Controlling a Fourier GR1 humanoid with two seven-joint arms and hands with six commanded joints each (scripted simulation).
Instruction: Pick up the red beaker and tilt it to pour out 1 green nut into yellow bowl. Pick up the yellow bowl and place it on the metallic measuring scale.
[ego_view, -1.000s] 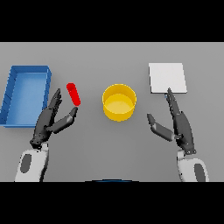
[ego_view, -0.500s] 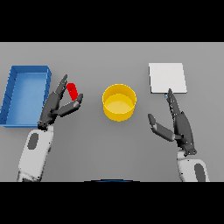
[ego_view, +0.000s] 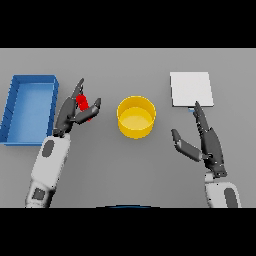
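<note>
Bowl (ego_view: 136, 117) sat mid-table (ego_view: 130, 65). Tray (ego_view: 29, 108) lay at far left, scale (ego_view: 191, 89) at right and farther back than the bowl. Beaker (ego_view: 83, 103) was between tray and bowl, just right of the tray, inside the left robot hand (ego_view: 73, 112). Right robot hand (ego_view: 206, 142) was nearer than the scale, fingertips at its near edge, well right of the bowl.

Red beaker (ego_view: 82, 103) upright, yellow bowl (ego_view: 136, 117) upright, scale (ego_view: 191, 89) flat
</note>
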